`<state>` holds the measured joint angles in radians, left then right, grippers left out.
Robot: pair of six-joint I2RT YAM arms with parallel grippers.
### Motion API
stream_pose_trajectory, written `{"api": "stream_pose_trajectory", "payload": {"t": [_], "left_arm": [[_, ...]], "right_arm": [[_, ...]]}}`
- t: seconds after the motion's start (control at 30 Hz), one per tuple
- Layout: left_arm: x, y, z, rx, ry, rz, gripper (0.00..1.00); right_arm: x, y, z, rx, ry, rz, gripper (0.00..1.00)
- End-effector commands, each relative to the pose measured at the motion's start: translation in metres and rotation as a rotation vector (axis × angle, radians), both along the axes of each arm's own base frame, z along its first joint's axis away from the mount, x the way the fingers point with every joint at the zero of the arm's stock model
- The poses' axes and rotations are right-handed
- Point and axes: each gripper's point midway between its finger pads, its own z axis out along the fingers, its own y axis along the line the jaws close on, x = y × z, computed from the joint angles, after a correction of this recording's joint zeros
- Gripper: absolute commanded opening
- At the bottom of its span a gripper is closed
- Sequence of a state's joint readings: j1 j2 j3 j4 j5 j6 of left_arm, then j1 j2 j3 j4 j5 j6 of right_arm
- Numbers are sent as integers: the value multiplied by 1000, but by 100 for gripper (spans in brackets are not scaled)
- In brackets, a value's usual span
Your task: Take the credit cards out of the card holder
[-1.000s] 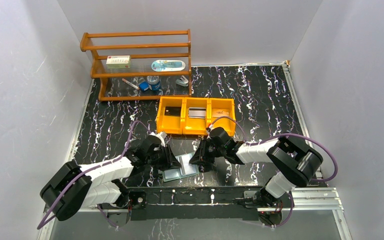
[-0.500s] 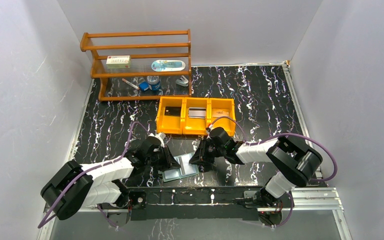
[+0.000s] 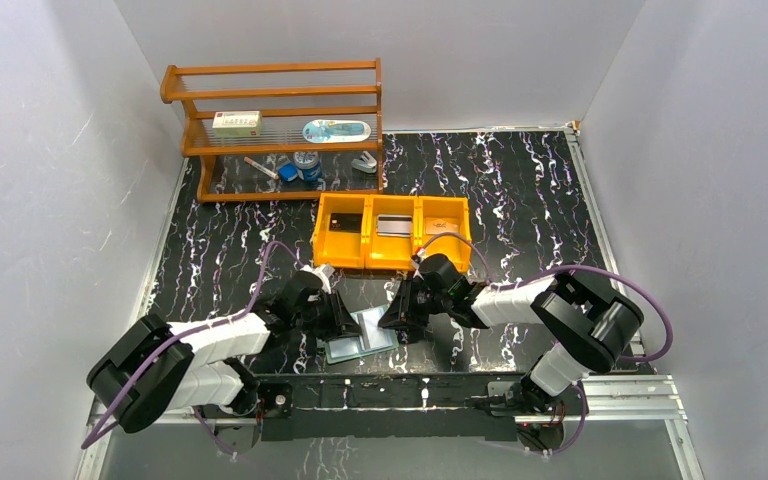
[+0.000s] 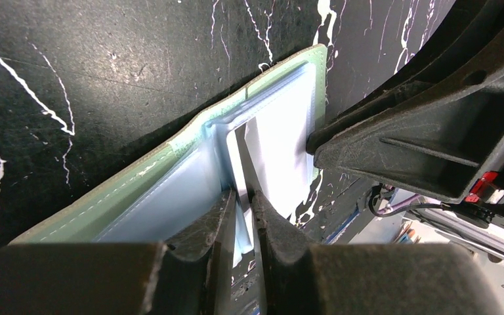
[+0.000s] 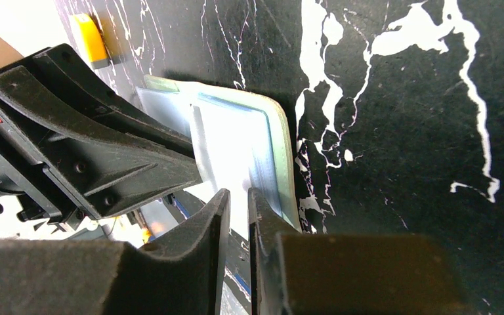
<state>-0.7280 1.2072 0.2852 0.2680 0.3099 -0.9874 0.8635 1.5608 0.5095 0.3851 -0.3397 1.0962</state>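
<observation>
Since a second ago the left arm's elbow has edged toward 3 o'clock and the left gripper point(image 4: 243, 197) has narrowed; its fingers now pinch a pale pocket leaf of the open holder point(image 3: 365, 338), which lies flat on the table point(image 3: 520, 190) near 6 o'clock. Opposite it, the right gripper point(image 5: 234, 197) is clamped thin on the holder's 3 o'clock side. At 12 o'clock from the holder, a black card point(image 3: 343, 223), a silver card point(image 3: 395, 225) and a tan card point(image 3: 438, 229) lie one per compartment in the tray point(image 3: 390, 262).

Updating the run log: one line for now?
left end effector: pinching flat muted-green card holder pocket | right end effector: pinching opposite side | holder: open
</observation>
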Motion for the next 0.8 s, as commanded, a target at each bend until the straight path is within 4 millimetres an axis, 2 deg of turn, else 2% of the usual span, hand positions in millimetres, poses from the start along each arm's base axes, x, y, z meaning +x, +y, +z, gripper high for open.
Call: {"api": "stream_pose_trajectory", "payload": {"t": [0.0, 0.13, 0.53, 0.7, 0.77], "left_arm": [[6, -18, 16, -73, -54, -51, 12], [4, -14, 11, -35, -46, -60, 0], [3, 7, 12, 59, -71, -26, 0], [6, 2, 16, 29, -85, -31, 0], [7, -3, 17, 7, -78, -29, 8]], "right_arm": [[-15, -18, -35, -134, 52, 13, 25], [-15, -18, -35, -135, 50, 10, 25], [-9, -26, -34, -182, 25, -29, 28], [-10, -22, -34, -165, 31, -9, 28], [-11, -21, -35, -162, 36, -7, 27]]}}
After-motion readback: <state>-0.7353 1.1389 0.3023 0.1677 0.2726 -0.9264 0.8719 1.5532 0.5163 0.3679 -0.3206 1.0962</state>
